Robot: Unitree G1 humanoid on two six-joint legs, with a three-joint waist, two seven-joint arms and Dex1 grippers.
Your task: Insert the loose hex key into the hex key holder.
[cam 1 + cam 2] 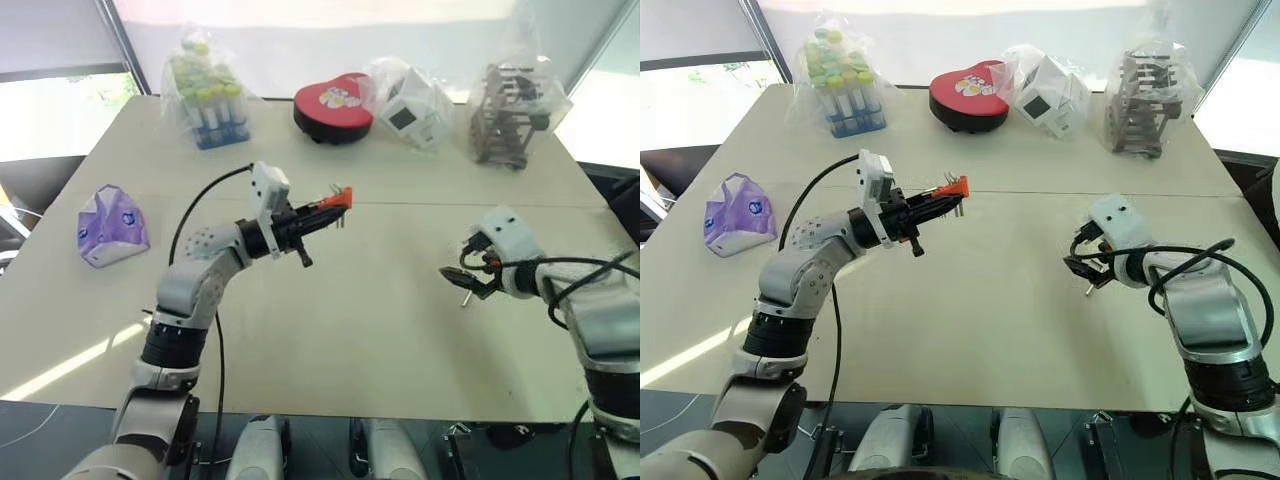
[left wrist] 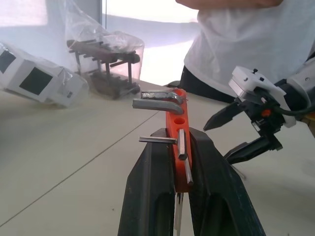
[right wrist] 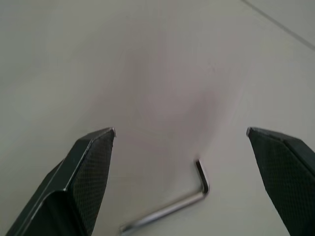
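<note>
Holder first: small orange-red plastic hex key holder clamped between the two black fingers of the left gripper, raised clear of the beige table and presented toward the right side. Short grey metal keys projecting from the block like prongs, with round empty sockets visible on its face in the left wrist view. Probably held aloft this way so a free socket faces the other arm and a key can be pushed in without the table getting in the way.

Loose hex key, a thin L-shaped grey metal rod, lying flat on the table, grasped by nothing. Right gripper spread wide, empty, angled downward, its textured fingertips standing either side of the rod and not touching it. Such a straddle suits a pinch across the long leg; a slim rod flat on a hard surface gives little purchase, so likely to skate or twist when the fingers close.

Insertion not yet done: key on the table to the right, holder in the air to the left, well apart.

Along the far edge, a bagged rack of capped tubes, a red heart-shaped tin, a bagged white box and a bagged dark metal rack; a purple-and-white pouch at the left. Person in a white shirt beyond the table.
</note>
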